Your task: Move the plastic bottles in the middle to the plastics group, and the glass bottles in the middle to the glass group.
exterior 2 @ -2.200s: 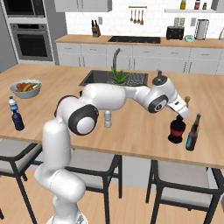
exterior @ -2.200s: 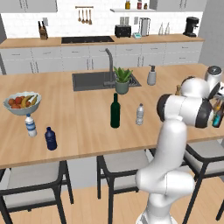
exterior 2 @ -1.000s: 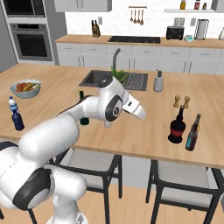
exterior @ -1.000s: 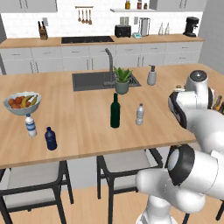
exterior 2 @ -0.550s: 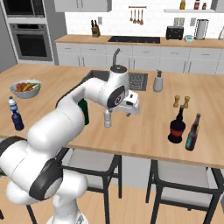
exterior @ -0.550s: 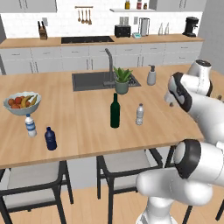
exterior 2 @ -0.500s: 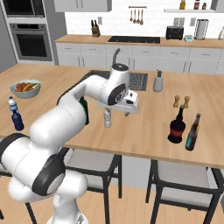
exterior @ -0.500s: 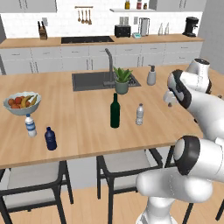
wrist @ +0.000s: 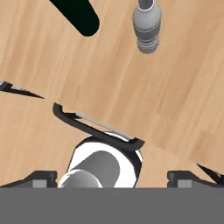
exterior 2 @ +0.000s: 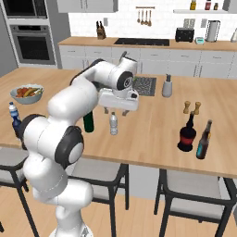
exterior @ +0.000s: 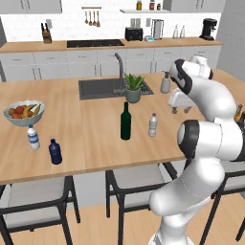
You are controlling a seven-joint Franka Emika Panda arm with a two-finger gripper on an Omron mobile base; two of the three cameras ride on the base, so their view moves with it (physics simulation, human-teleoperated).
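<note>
Clear-grey and small, the plastic bottle [exterior 2: 113, 123] is standing mid-counter beside the green wine bottle [exterior: 125, 121], so the gripper [exterior 2: 116, 111] is hovering behind and to the right of it with jaws spread wide, holding nothing.

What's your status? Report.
Gripper open, empty, above the counter. Small clear bottle and green bottle upright mid-counter, untouched. Black bottle stands by the glass group. Path clear.

A glossy white robot arm [exterior 2: 69, 104] made of thick rounded segments, joined by dark charcoal bands at each joint. It ends in a boxy white hand carrying a two-finger gripper [exterior 2: 115, 111] with small dark finger tips [exterior 2: 106, 111]. The lower body is a smooth white column with bulbous curves.
</note>
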